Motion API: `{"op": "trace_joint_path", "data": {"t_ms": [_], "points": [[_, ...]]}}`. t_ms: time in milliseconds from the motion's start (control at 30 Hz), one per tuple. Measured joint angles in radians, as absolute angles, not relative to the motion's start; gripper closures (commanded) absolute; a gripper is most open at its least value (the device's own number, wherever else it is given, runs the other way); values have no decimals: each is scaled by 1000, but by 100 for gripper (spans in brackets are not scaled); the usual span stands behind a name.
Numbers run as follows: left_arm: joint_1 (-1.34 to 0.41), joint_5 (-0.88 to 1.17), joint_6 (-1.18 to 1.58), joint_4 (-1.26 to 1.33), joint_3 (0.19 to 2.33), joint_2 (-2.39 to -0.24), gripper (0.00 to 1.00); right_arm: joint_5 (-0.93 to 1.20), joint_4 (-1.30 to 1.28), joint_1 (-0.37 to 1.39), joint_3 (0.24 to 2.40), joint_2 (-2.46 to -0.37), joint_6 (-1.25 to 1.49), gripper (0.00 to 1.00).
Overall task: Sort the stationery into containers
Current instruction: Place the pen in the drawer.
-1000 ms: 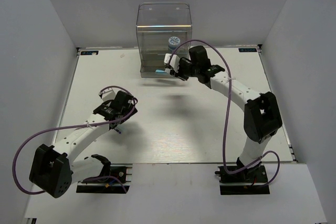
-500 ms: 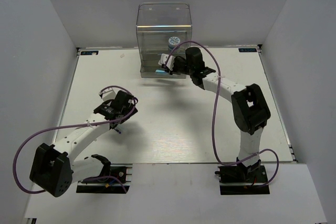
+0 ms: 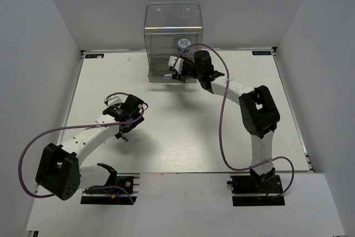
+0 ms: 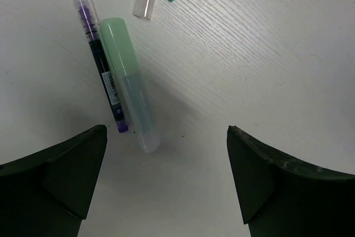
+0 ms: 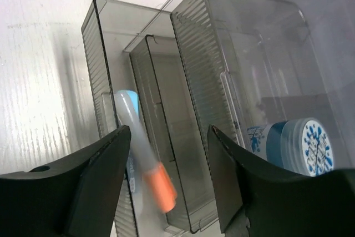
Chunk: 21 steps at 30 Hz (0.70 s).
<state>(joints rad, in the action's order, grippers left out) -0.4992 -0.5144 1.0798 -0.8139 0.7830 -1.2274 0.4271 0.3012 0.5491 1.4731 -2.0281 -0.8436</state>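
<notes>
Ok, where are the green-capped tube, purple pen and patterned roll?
green-capped tube [image 4: 119, 45], left wrist view, green cap.
purple pen [image 4: 103, 70], left wrist view, dark barrel.
patterned roll [image 5: 315, 147], right wrist view, patterned face.

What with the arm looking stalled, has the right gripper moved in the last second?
Yes. The right gripper has shifted left, farther across the front of the cabinet.

- A white table [image 3: 183, 137] with a faint wood grain, which shows plainly in the left wrist view [image 4: 266, 54].
- Plain pale walls close it in: a left wall [image 3: 39, 65], a back wall [image 3: 111, 9] and a right wall [image 3: 327, 65].
- A small blue label [image 3: 94, 56] sits at the far left corner of the table, and another label [image 3: 262, 53] at the far right.
- A white ledge [image 3: 183, 203] runs along the near edge.
</notes>
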Motion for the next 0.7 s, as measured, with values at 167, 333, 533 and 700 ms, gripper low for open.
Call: {"op": "trace_joint_path", "data": {"t_ms": [167,333,533,700], "points": [[-499,-514,1109,-838,786,-1252,1,430,292,536,1457,-2016,-793,38],[-499,-511,1131,-847,794,-1298,8,446,273,516,1349,-1886,-687,44],[-499,-504,1169,-855,798,-1330,28,482,286,493,1142,-1629,-601,44],[-499,-501,1172,-830,801,-1377,35,494,283,480,1002,-1514,-554,46]]}}
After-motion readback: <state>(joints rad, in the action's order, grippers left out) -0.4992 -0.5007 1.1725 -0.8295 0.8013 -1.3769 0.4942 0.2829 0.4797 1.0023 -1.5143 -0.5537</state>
